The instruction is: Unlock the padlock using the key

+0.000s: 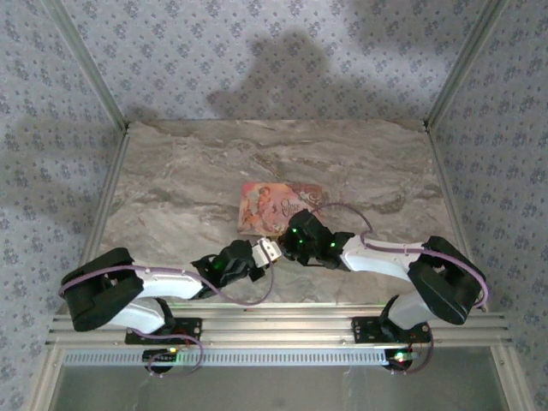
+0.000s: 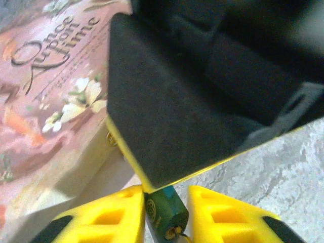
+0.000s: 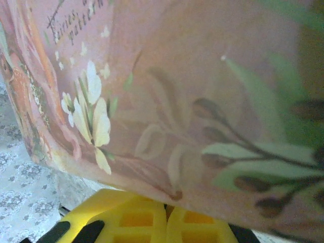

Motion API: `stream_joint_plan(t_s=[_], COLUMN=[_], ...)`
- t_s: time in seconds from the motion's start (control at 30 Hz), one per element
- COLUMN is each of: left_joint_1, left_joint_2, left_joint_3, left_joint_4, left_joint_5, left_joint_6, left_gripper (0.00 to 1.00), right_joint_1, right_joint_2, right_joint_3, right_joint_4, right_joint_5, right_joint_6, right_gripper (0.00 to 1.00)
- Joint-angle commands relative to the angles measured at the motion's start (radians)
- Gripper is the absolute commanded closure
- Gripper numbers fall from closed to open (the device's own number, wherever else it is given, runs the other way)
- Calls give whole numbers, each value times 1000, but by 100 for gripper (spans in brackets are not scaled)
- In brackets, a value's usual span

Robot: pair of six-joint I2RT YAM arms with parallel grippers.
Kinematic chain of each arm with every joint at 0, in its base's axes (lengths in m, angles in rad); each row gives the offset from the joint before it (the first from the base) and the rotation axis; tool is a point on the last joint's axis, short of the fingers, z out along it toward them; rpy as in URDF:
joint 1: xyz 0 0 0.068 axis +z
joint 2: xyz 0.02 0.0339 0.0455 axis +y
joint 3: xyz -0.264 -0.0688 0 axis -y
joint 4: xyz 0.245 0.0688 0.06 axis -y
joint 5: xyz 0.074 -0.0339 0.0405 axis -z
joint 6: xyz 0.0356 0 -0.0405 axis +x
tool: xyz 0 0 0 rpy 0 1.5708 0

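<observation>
Desk (image 1: 171, 188): a marble-patterned slab veined in grey and tan, with aluminium rails (image 1: 274, 330) along its near edge where both arm bases are bolted.
Room: walls (image 1: 257, 51) papered in a pale floral print on three sides. Slanted metal posts (image 1: 86, 64) rise at the far corners, and soft shadows fall on the back wall.
Pink box (image 1: 278, 205): flat and illustrated, lying on the desk just beyond the two claws. Its lid carries curly lettering and white flowers.
Padlock (image 2: 163, 218): a small blue-green body with a brass-coloured face, sitting between the left claw's yellow fingers, just beside the box's near edge.
Left claw (image 2: 166, 202): drawn in on the padlock, with a finger against each side.
Right claw (image 3: 166, 215): its yellow fingers are pressed together, close under the box's edge. Whether they pinch anything cannot be told.
Hidden: a black housing (image 2: 202, 91) close to the left wrist lens covers the padlock's top. From above, the meeting claws mask the padlock.
</observation>
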Motion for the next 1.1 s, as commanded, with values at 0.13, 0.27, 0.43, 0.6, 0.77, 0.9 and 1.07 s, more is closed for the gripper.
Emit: stream_joint_plan(t_s=[0.13,0.27,0.43,0.6,0.77,0.9,1.07], left_joint_1=[-3,14,32,36,35,25,10], left_joint_2=[-37,-72,-98,-105,-87,-65,-9], left_joint_3=[37,49,74,157,226,273,376], left_joint_4=[-117,-213,-329,-525,-659,-732,-871], left_joint_5=[-36,-64,-85,-103,-142,-200,-254], left_joint_6=[-31,-73,-114,-157,-193,-236,-290], left_gripper=[100,100,100,100,100,100,100], right_joint_1=[4,3,-9,-47,-118,-167,-208], right_joint_2=[-37,-95,-189,-291,-393,-463,-509], right_joint_3=[25,92,120,93,2,-58,-101], right_joint_4=[-76,-205,-323,-407,-405,-405,-408], right_joint_5=[-54,-19,32,70,71,66,50], right_joint_6=[16,-54,-120,-167,-166,-165,-178], right_gripper=[86,54,46,44,44,43,43])
